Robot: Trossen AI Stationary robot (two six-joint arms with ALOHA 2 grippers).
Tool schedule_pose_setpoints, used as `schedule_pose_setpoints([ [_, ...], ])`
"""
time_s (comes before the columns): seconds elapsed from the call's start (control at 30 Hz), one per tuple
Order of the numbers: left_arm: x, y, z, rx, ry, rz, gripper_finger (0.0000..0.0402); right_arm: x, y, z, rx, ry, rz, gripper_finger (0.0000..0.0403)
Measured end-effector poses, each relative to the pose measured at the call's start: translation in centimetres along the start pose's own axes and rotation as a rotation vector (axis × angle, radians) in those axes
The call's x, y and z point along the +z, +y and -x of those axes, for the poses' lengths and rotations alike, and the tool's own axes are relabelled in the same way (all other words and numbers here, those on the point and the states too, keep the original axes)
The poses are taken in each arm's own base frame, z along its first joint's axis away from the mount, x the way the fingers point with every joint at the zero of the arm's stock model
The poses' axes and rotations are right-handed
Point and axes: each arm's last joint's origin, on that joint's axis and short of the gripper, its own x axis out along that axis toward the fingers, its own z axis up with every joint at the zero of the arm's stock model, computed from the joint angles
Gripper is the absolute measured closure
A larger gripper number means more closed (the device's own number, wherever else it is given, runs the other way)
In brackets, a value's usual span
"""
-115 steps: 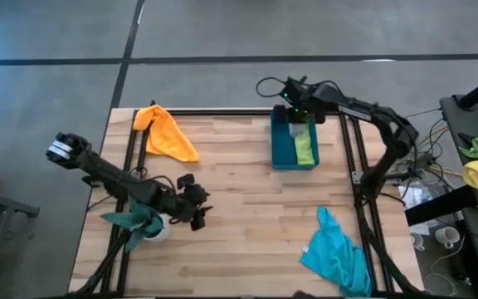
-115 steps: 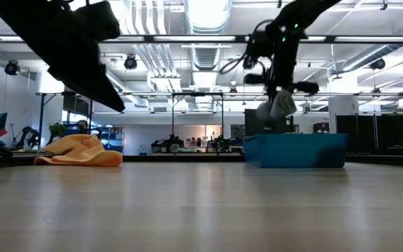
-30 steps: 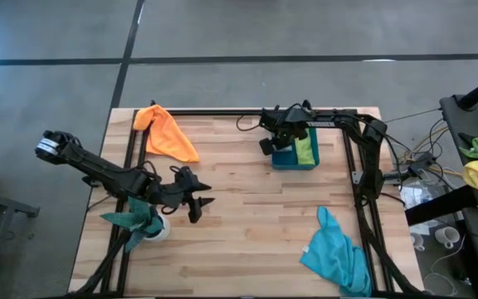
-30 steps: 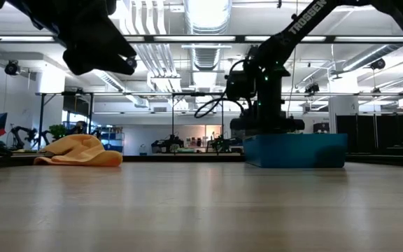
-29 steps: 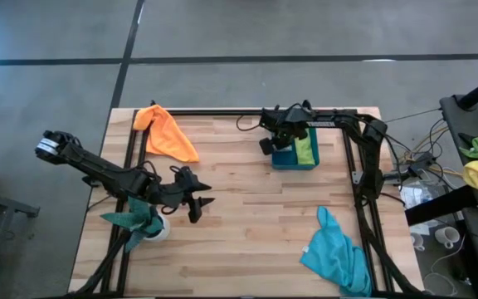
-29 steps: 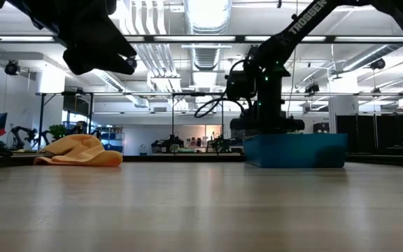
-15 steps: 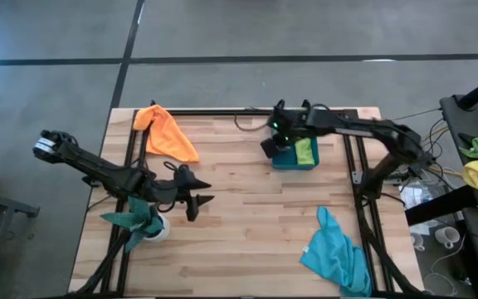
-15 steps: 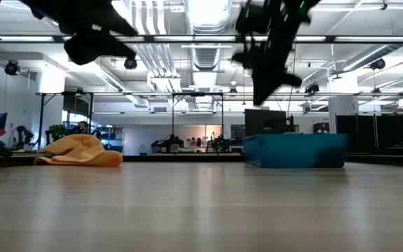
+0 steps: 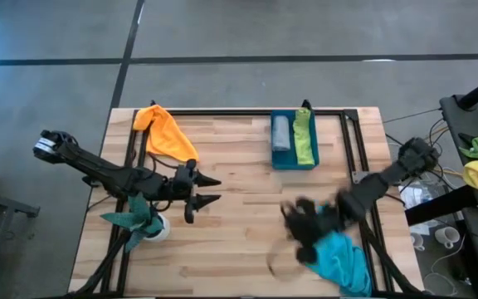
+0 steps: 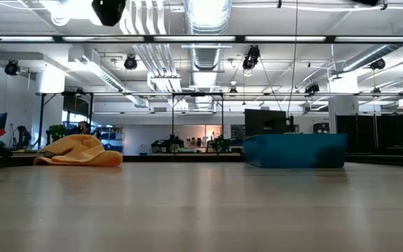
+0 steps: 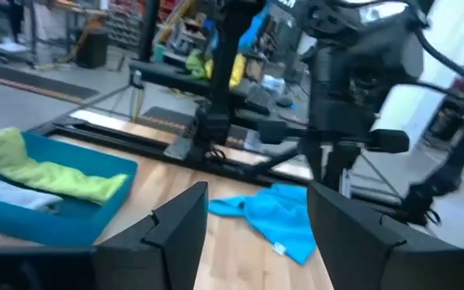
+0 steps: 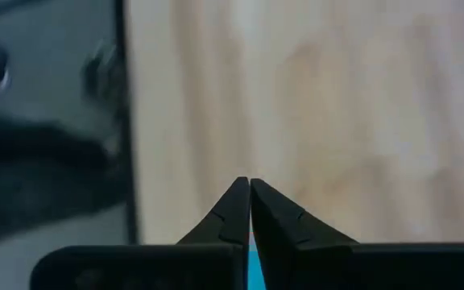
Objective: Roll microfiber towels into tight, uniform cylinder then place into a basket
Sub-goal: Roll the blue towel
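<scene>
Two rolls already sit in the basket (image 9: 294, 163). Our right gripper (image 9: 304, 228), tips pinched together and empty, is just beside the turquoise towel (image 9: 340, 259); going in closed, we'd only shove it around. Left gripper (image 9: 208, 190) hangs mid-table, half open, nothing held. Orange towel (image 9: 167, 133) waits at the far-left corner.

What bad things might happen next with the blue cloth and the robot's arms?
1. The right gripper is shut, right beside the crumpled turquoise towel. It must open first, or it may just shove the cloth.
2. That towel lies at the table's near right corner, so a push might slide it off.
3. The basket already holds a grey towel and a lime green towel, so another roll may fit poorly.
</scene>
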Motion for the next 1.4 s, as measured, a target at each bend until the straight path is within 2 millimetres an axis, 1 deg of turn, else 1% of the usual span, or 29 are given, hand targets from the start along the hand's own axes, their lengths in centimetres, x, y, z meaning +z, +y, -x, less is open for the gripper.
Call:
schedule_pose_setpoints([
  [0.07,0.0,-0.2,-0.4,-0.008,0.012,-0.018,0.0204,-1.9,1.9,-0.6,0.006,0.048,-0.017,0.0387],
  [0.1,0.0,-0.4,-0.6,-0.008,0.014,-0.023,0.0204,-2.8,2.5,-1.0,-0.004,0.083,-0.035,0.0381],
  [0.23,0.4,-1.0,-2.0,-0.005,0.02,-0.036,0.0204,-5.1,4.3,-3.1,-0.052,0.16,-0.081,0.034],
  [0.33,0.2,-1.3,-3.1,0.009,0.032,-0.05,0.0204,-6.3,4.9,-5.2,-0.111,0.198,-0.053,0.0303],
  [0.43,0.1,-1.5,-4.0,0.018,0.039,-0.027,0.0204,-7.5,5.2,-7.6,-0.171,0.24,-0.035,0.0272],
  [0.53,-0.2,-1.6,-4.4,0.021,0.05,0.004,0.0204,-8.2,5.2,-9.4,-0.217,0.268,-0.026,0.0252],
  [0.6,-0.4,-1.6,-4.6,0.024,0.056,0.045,0.0204,-8.4,5.0,-10.5,-0.251,0.278,-0.058,0.0245],
  [0.73,-0.4,-1.6,-4.5,0.022,0.054,0.069,0.0204,-7.9,4.4,-11.7,-0.283,0.284,-0.139,0.0242],
  [0.87,-0.2,-1.6,-4.3,0.016,0.051,0.07,0.0204,-8.1,3.2,-13.8,-0.312,0.377,-0.196,0.025],
  [0.97,0.0,-1.9,-4.3,-0.031,0.056,0.069,0.0204,-7.6,3.0,-14.7,-0.281,0.417,-0.208,0.0266],
  [1.07,-0.2,-2.4,-4.1,-0.082,0.075,0.052,0.0204,-7.0,2.5,-15.1,-0.277,0.437,-0.209,0.0303],
  [1.17,-0.4,-2.9,-3.9,-0.122,0.09,-0.009,0.0204,-6.0,2.0,-14.9,-0.276,0.434,-0.214,0.0364],
  [1.2,-0.3,-3.0,-3.8,-0.134,0.091,-0.024,0.0204,-5.5,1.8,-14.9,-0.278,0.436,-0.207,0.0379],
  [1.3,0.0,-3.0,-3.3,-0.149,0.097,-0.063,0.0204,-3.6,1.6,-13.8,-0.27,0.422,-0.183,0.039],
  [1.4,0.6,-2.8,-2.5,-0.148,0.107,-0.133,0.0204,-0.6,2.3,-11.6,-0.185,0.36,-0.157,0.0393],
])
